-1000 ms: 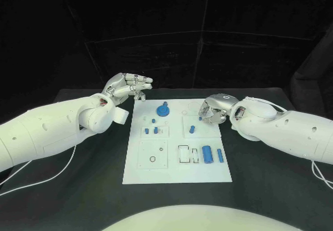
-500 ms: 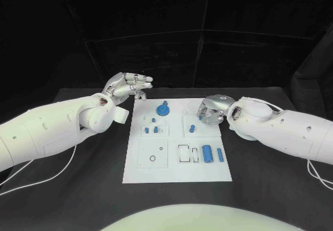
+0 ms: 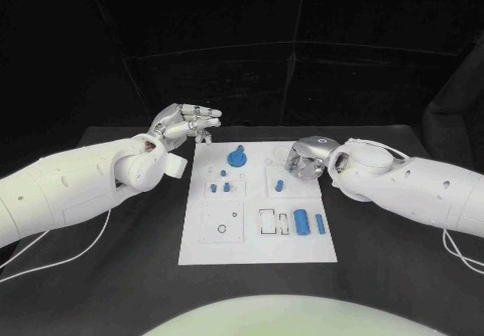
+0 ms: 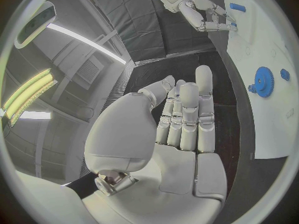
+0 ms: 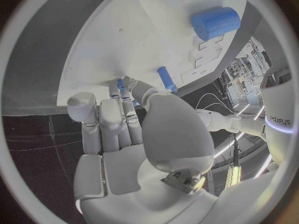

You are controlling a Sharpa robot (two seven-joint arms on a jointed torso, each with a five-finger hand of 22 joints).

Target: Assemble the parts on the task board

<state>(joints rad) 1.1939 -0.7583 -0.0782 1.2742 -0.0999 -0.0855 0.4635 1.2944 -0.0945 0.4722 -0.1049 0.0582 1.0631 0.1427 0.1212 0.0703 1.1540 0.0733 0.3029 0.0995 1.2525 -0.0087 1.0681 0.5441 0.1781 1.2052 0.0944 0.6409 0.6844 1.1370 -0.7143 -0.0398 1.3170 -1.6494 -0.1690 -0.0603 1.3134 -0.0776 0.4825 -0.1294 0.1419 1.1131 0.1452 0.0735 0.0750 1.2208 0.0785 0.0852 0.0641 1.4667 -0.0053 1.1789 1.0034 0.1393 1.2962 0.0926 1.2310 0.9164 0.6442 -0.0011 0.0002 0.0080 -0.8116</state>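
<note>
Black tabletop [image 3: 121, 280] carries the white task board [image 3: 257, 248] at centre, flat and rigid; we judge it stiff enough to press against without shifting much, with dark open margin on both long sides for the arms to approach. One of the larger parts is the blue gear [image 3: 237, 159] near the board's far end, likely hard plastic, light, best taken by its rim. Next the stout blue cylinder [image 3: 301, 222] at the near right, smooth and liable to roll, so grip across its middle; a thin blue pin [image 3: 319, 224] lies just beside it, and a short blue peg [image 3: 280, 186] lies further up the board. Small pieces look light and slippery, easy to flick off. Left robot hand [image 3: 187, 124] hovers beyond the board's far left corner, fingers curled in, nothing in them as far as we can see. Right robot hand [image 3: 305, 164] sits over the board's far right edge, fingers bent down; whether it holds anything we cannot tell.
</note>
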